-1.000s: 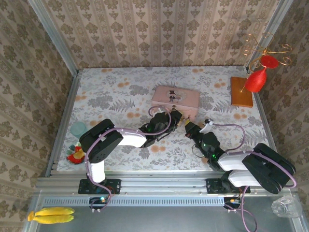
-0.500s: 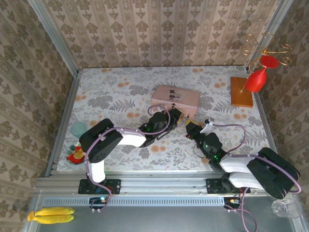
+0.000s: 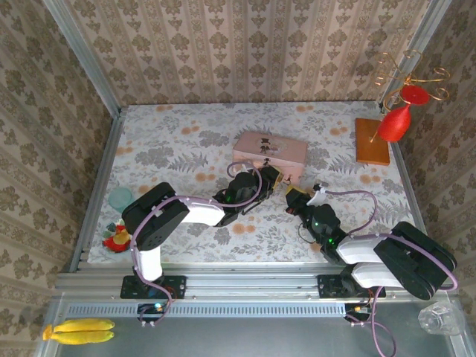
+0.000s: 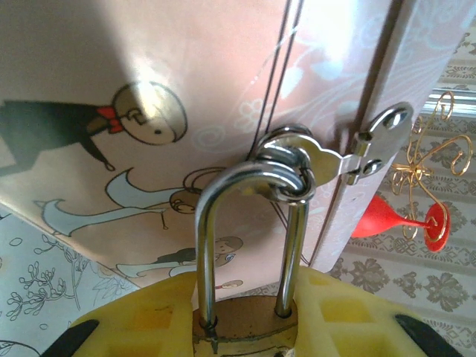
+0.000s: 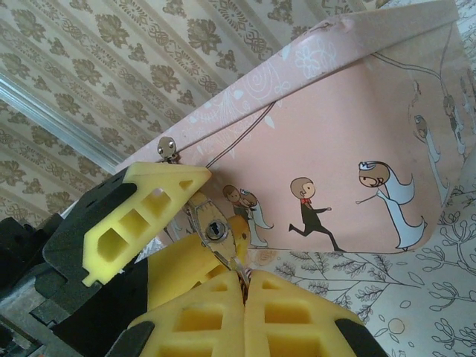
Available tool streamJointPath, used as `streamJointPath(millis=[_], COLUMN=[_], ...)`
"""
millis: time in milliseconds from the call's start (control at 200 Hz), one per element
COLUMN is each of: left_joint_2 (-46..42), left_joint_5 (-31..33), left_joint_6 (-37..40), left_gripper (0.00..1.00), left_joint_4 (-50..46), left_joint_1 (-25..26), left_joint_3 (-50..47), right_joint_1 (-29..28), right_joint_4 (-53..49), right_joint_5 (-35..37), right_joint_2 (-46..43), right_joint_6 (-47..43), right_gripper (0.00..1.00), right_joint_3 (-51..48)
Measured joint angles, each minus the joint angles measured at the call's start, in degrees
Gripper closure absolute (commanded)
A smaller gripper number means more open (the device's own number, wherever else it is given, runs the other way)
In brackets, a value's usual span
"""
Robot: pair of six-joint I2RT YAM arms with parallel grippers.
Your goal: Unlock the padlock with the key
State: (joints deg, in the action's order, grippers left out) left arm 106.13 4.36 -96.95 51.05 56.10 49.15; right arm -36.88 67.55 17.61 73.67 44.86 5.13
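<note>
Padlock: brass body clamped between the yellow jaws of the left gripper, held against the front face of the pink tin. Silver shackle: both legs seated in the body, threaded through the tin's hasp loop. Right gripper: jaws pressed together on the key, which reaches up to the padlock's keyhole. Tin sits mid-tabletop, on a floral surface.
</note>
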Motion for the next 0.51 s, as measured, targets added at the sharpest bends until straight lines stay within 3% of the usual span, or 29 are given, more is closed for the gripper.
streamJointPath(millis=[505], left_joint_2=[0.00], left_joint_5=[0.00], left_joint_6=[-0.59], left_gripper=[1.00], left_joint_4=[0.00], left_joint_1=[0.50], left_joint_3=[-0.02], right_joint_1=[0.79], right_joint_4=[1.25], right_joint_5=[0.00], right_joint_2=[1.36], right_joint_6=[-0.48], right_gripper=[1.00], right_joint_3=[0.52])
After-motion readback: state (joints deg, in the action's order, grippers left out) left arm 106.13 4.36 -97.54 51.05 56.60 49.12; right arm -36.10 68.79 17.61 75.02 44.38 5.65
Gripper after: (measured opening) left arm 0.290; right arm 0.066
